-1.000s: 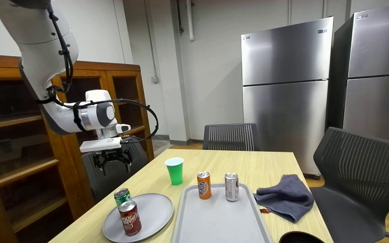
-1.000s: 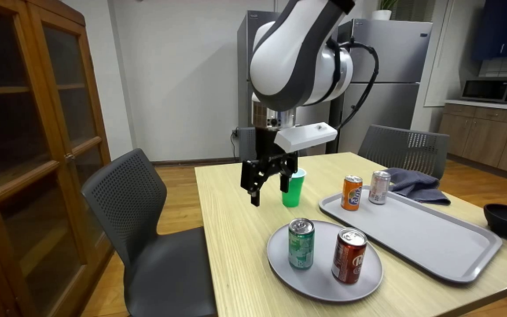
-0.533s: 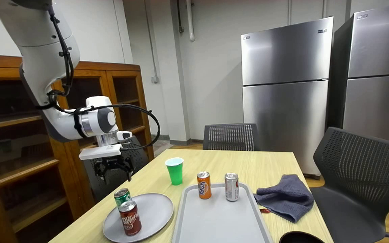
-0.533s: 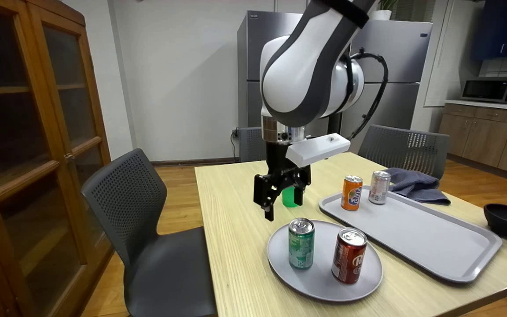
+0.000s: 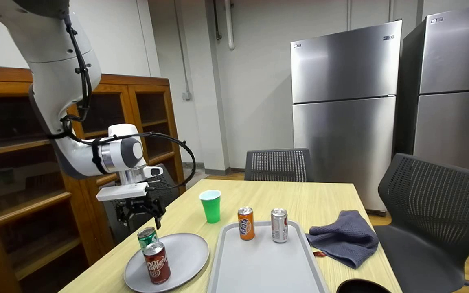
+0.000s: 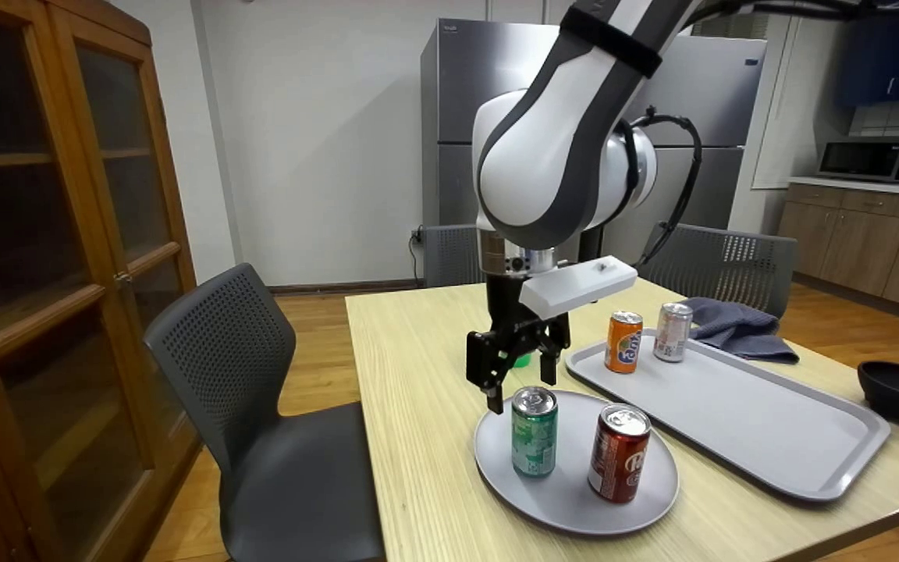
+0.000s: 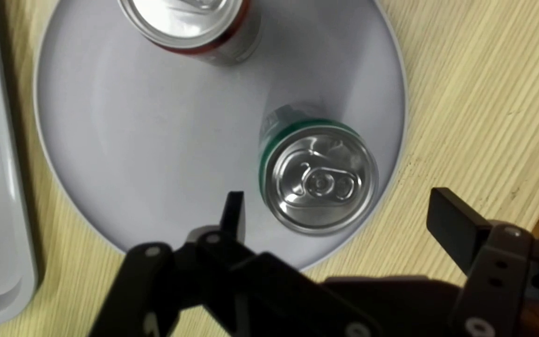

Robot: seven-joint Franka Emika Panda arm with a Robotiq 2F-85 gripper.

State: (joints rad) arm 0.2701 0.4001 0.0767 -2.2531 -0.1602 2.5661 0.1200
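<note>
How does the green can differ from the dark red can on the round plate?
The green can stands nearest the open gripper; the dark red can is farther off. The dark red can shows large white lettering; the green can's print is unreadable. Both stand upright.

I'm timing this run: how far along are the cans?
Perhaps done: orange can and silver can stand on the tray. In hand: the open gripper hangs near the green can, holding nothing. Likely left: gripping that can; it shares the plate with the red can.
</note>
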